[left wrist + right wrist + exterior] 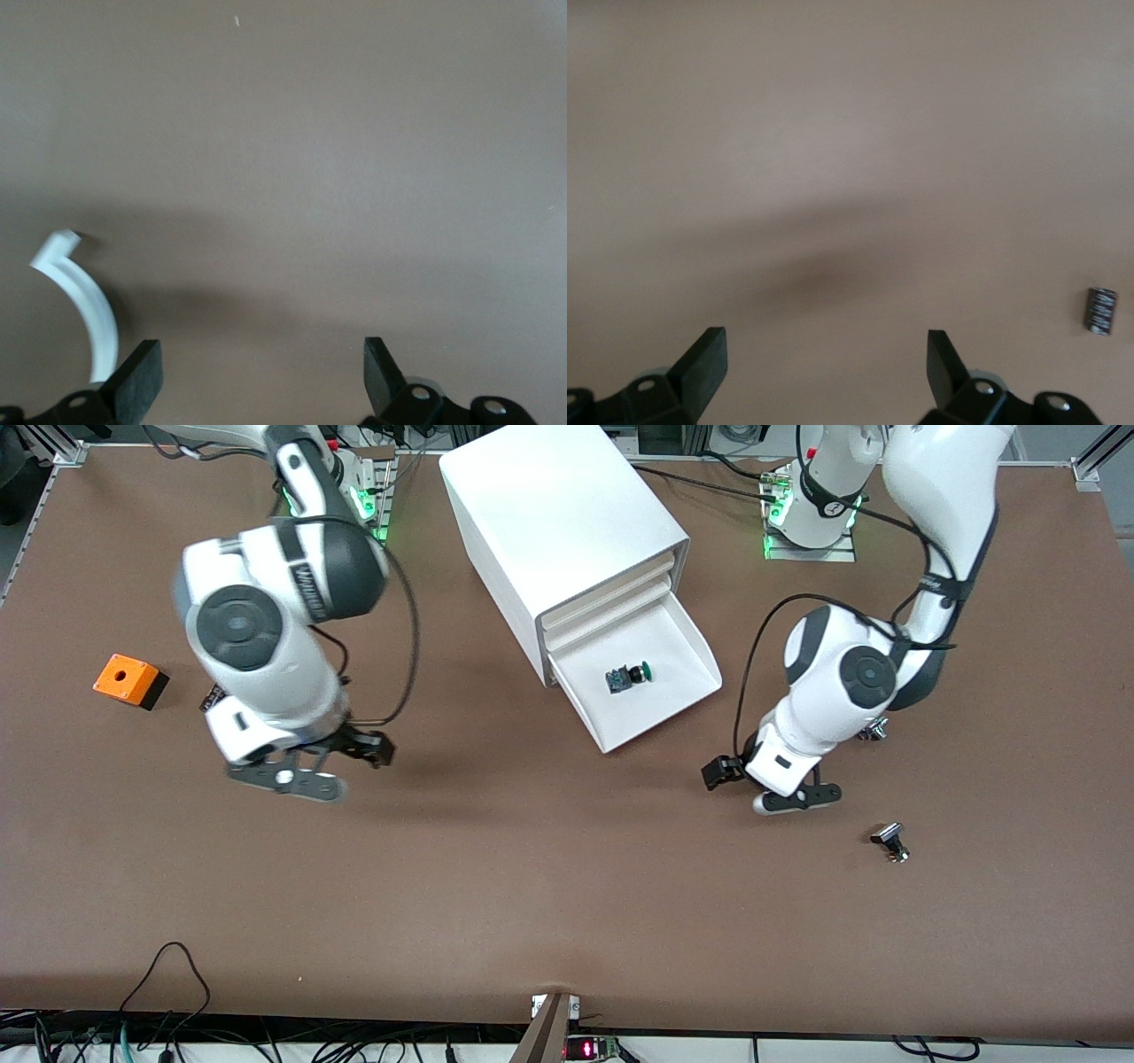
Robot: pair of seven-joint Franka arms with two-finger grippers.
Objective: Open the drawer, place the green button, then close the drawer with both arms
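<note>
Front view showed the left gripper (772, 784) spread wide and empty over bare table (532, 886), near the pulled-out drawer (687, 638) at the left arm's end. Inside lay the button (628, 677), so closing remained, judged by its open front. The right gripper (323, 766), equally spread and empty, hung well apart toward the orange block (129, 680).

1. This is a robotics lab, not a home: two white arms (266, 638) are bolted at the edge of one wide brown table (532, 886).
2. Aluminium frame bars (53, 452) stand at the table corners.
3. Many loose black cables (177, 1036) hang along the table edge nearest the front camera.
4. Green status lights (769, 545) shine at the arm bases.
</note>
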